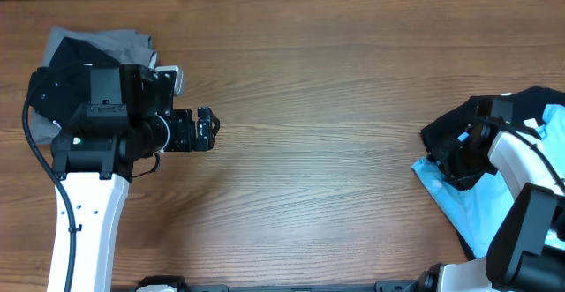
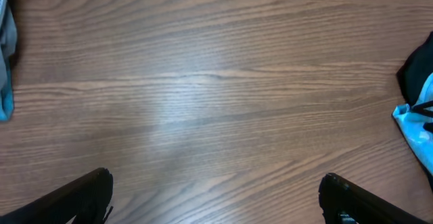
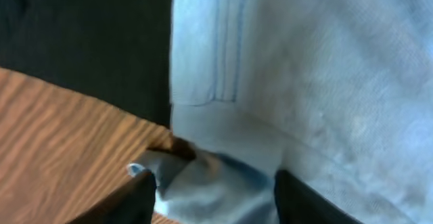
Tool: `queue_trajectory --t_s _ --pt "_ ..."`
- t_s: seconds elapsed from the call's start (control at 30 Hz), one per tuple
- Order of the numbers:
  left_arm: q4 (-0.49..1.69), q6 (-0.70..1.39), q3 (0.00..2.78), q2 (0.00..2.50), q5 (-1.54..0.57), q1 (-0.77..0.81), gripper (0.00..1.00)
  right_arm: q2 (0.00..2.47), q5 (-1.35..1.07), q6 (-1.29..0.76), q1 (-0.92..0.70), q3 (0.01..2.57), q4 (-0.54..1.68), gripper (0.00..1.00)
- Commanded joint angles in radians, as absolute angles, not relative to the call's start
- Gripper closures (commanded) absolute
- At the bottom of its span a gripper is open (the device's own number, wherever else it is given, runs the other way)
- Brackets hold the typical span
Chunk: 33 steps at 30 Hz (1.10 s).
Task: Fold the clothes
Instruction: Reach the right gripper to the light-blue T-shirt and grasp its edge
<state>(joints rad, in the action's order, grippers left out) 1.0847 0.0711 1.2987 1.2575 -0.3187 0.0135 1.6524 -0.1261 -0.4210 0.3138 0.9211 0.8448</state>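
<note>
A sky-blue T-shirt (image 1: 468, 208) lies crumpled at the table's right edge, with a black T-shirt (image 1: 448, 133) bunched against its far side. My right gripper (image 1: 455, 161) sits on the blue shirt's left edge. In the right wrist view its fingers (image 3: 210, 198) are closing on a bunched fold of the sky-blue shirt (image 3: 325, 68) between them, beside the black shirt (image 3: 81, 34). My left gripper (image 1: 206, 131) is open and empty over bare wood; its fingers (image 2: 215, 193) are spread wide. The blue shirt (image 2: 416, 126) shows at the right edge of the left wrist view.
A pile of grey and black clothes (image 1: 101, 41) lies at the far left, partly under my left arm. A wooden table (image 1: 318, 107) stretches between the two arms. A strip of cloth (image 2: 5, 55) shows at the left edge of the left wrist view.
</note>
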Motion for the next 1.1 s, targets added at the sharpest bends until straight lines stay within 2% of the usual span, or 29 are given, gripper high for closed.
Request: queue_trajectory --t_s 0.0,0.1,0.13,0.17,0.23,0.27,0.47,0.6,0.7,0.93,1.07 --pt "1.100 0.049 1.326 1.270 -0.339 0.020 0.00 1.650 -0.105 -0.424 0.313 0.886 0.830 0.55" --pt "1.104 0.049 1.326 1.270 -0.370 0.020 0.00 1.650 -0.105 -0.424 0.313 0.886 0.831 0.60" --pt "1.104 0.049 1.326 1.270 -0.382 0.020 0.00 1.650 -0.105 -0.424 0.313 0.886 0.831 0.65" --pt "1.103 0.049 1.326 1.270 -0.399 0.020 0.00 1.650 -0.105 -0.424 0.313 0.885 0.831 0.79" --pt "1.103 0.049 1.326 1.270 -0.426 0.021 0.00 1.650 -0.105 -0.424 0.314 0.885 0.838 0.93" --pt "1.103 0.049 1.326 1.270 -0.443 0.021 0.00 1.650 -0.105 -0.424 0.314 0.887 0.843 0.96" --pt "1.106 0.045 1.326 1.270 -0.492 0.043 0.02 1.622 -0.113 -0.416 0.315 1.024 0.982 0.96" --pt "1.091 0.036 1.326 1.270 -0.491 0.113 0.04 1.554 -0.295 -0.286 0.313 1.155 1.070 0.96" --pt "1.074 0.029 1.326 1.270 -0.489 0.149 0.06 1.502 -0.390 -0.272 0.313 1.204 1.095 0.96" --pt "1.026 0.030 1.326 1.270 -0.561 0.170 0.03 1.419 -0.434 -0.208 0.313 1.281 1.083 0.96" --pt "0.981 0.029 1.326 1.272 -0.627 0.207 0.07 1.412 -0.520 -0.208 0.313 1.310 1.087 0.96"
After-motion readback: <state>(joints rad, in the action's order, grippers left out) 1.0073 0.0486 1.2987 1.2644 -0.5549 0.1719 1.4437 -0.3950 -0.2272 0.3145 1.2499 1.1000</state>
